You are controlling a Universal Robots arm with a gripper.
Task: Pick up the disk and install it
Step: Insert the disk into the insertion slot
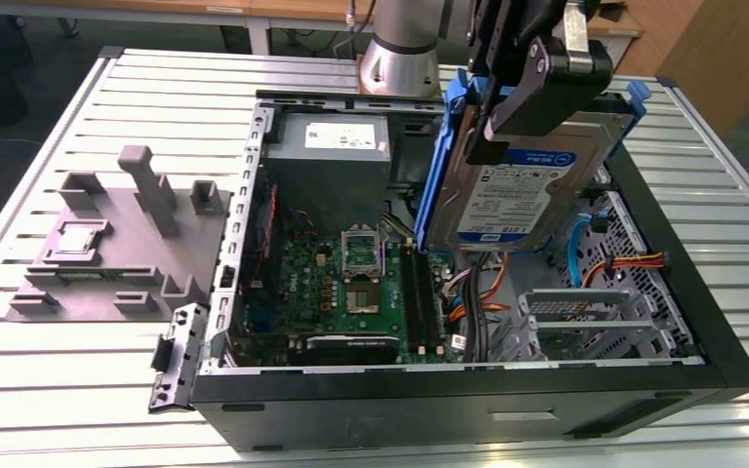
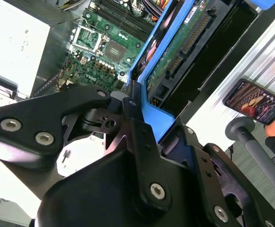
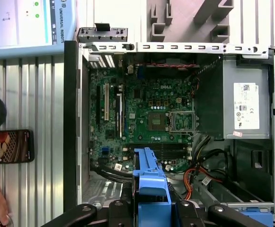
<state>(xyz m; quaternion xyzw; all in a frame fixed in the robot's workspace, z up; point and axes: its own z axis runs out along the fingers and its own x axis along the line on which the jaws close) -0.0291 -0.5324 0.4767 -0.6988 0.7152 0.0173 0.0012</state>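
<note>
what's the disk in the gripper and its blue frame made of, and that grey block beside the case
The disk: looks like bare silver metal, from its dull sheen. Its blue frame: likely moulded plastic, going by the uniform, slightly glossy colour. The grey block: matte and evenly grey, probably plastic, though the look leaves that open.

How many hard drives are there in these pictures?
1. The disk, a silver hard drive in a blue carrier, is held nearly upright by the gripper over the open computer case. Others may be hidden inside the case.
</note>
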